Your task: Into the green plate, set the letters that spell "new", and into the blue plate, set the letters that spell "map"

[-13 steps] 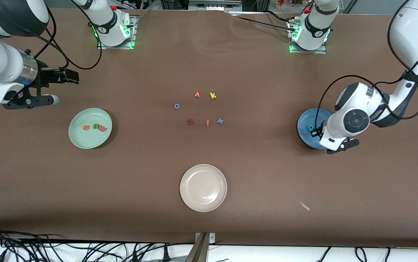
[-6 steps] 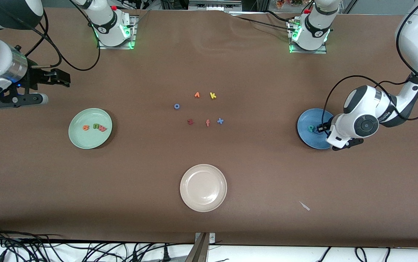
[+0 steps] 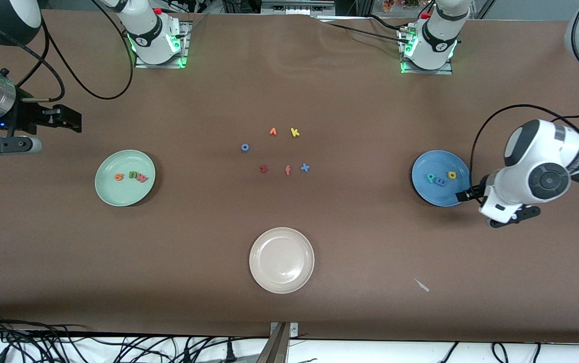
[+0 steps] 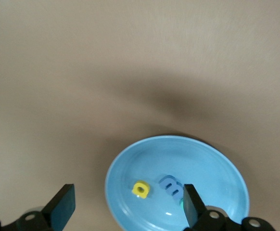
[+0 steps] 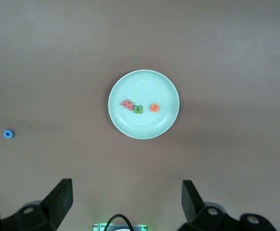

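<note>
Cream-white plate [image 3: 281, 260]: lay nearest the front camera, midway along the worktop [image 3: 289, 307], nothing in it
Left gripper [image 3: 463, 195]: hung low at the blue plate's rim, on the side toward the left arm's end of the worktop; jaws spread wide and holding nothing
Blue plate [image 3: 423, 189]: sat toward the left arm's end of the worktop; the left wrist view showed it [image 4: 130, 163] just ahead of the wide-apart fingers [image 4: 62, 206]
Letters of "map": all three lay in the blue plate, clear of the left gripper; teal "p" [image 3: 430, 177], blue "m" [image 3: 441, 180] touching it, yellow "a" [image 3: 452, 175] just beside; in the left wrist view the yellow "a" [image 4: 140, 188] sat between the finger lines and the blue "m" [image 4: 171, 185] near one finger
Green plate [image 3: 109, 192]: sat toward the right arm's end of the worktop
Letters of "new": lay in a row in the green plate; orange "e" [image 3: 118, 177], green "n" [image 3: 132, 175], pinkish-red "w" [image 3: 141, 177]
Loose letters: mid-worktop, well apart from both plates; dark red z [image 3: 263, 169], salmon f [image 3: 287, 170], blue cross-shaped piece [image 3: 305, 167], blue o [image 3: 244, 147], orange piece [image 3: 273, 131], yellow k [image 3: 294, 132]
Right gripper [image 3: 72, 123]: up over bare worktop, well apart from the green plate, jaws wide and empty; its wrist view showed the green plate [image 5: 125, 122] with its three letters far below
</note>
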{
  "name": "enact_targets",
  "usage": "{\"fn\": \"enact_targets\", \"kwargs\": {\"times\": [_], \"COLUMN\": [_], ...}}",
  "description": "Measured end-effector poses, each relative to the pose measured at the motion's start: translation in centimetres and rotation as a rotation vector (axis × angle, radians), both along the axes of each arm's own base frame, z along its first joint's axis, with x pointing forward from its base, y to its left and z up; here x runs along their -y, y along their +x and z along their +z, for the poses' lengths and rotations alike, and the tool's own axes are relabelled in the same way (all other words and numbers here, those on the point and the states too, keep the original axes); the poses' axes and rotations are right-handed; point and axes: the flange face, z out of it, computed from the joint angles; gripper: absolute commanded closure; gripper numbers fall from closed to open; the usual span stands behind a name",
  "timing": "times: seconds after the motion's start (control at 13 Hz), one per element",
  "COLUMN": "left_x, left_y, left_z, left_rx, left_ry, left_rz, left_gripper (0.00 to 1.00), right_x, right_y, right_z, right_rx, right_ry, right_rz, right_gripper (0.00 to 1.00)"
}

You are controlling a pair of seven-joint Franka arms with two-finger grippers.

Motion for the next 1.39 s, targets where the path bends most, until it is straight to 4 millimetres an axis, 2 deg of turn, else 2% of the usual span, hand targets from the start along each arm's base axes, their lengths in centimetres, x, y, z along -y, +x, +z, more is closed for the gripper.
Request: {"fn": "enact_targets", "kwargs": {"times": [0.31,0.46,0.62,0.85,1.08,1.23,1.39], "left_x": [1.1,0.4,-1.2,-3.1,-3.0,-2.1,-1.7], "left_y": [3.1,3.9,4.7,4.6,3.3,2.9,3.4], "left_z": [6.8,9.4,11.6,16.0,20.7,21.9,21.9], "left_rx": [0.027,-0.010,-0.014,0.034,0.084,0.112,0.185], "left_ry": [-0.007,-0.040,-0.120,-0.195,-0.228,-0.237,-0.255], "left_rz": [-0.143,-0.216,-0.193,-0.209,-0.260,-0.276,-0.269], "left_gripper": [0.00,0.00,0.00,0.01,0.06,0.04,0.04], "right_x": [0.6,0.4,0.4,0.4,0.4,0.4,0.4], "right_y": [0.2,0.1,0.1,0.1,0.1,0.1,0.1], "right_z": [0.0,0.0,0.0,0.0,0.0,-0.1,-0.1], "right_rx": [0.011,0.013,0.013,0.013,0.012,0.011,0.011], "right_ry": [-0.008,-0.010,-0.009,-0.009,-0.009,-0.009,-0.009], "right_rz": [-0.064,-0.085,-0.089,-0.089,-0.090,-0.090,-0.090], "right_gripper": [0.00,0.00,0.00,0.00,0.00,0.00,0.00]}}
